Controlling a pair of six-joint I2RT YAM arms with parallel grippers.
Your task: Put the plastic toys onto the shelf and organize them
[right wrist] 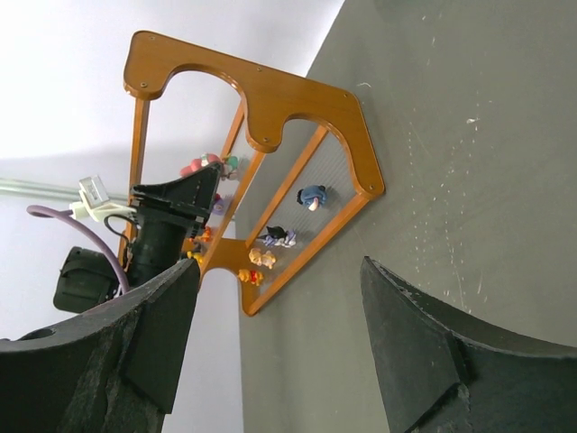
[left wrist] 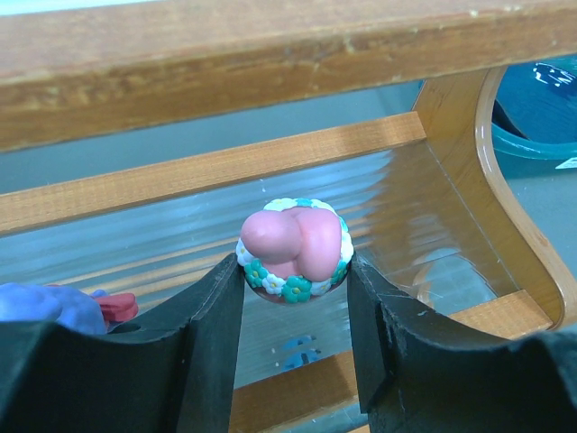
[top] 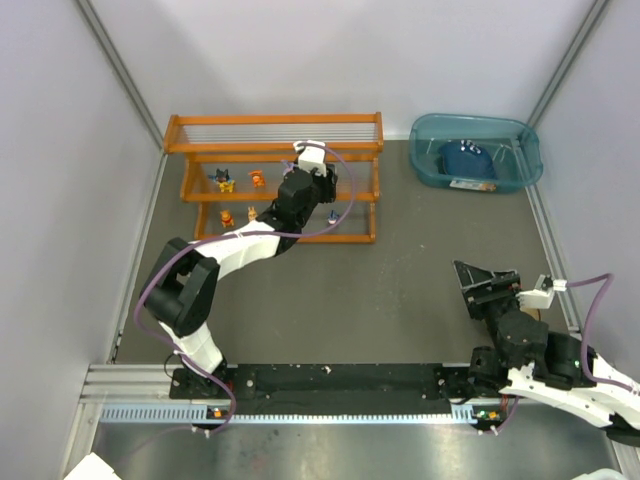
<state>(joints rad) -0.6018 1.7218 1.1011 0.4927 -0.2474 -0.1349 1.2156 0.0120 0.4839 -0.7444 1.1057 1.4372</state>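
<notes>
Presently, a pink toy ringed with white and teal flowers is clamped between the black fingers of the left gripper, which are drawn in narrowly against its two sides. It is held over a clear, glossy panel of the shelf, under an upper orange rail and toward the shelf's right end; whether it touches the panel cannot be told. Just beside the left finger, at the lower left of the left wrist view, a blue-purple toy with a red part is seen on the clear panel. On the middle tier, left of the arm, a black-yellow toy and an orange toy are set side by side. On the lowest tier two tan-orange toys are placed close together, with a navy-white toy farther along the same tier. A translucent teal bin is stood to the right of the shelf, apart from it. A dark blue object with white marks is contained in it, and a small white item is lying by its near wall. The right gripper is held over the grey table, well apart from the shelf, its fingers spread wide with nothing between them.
</notes>
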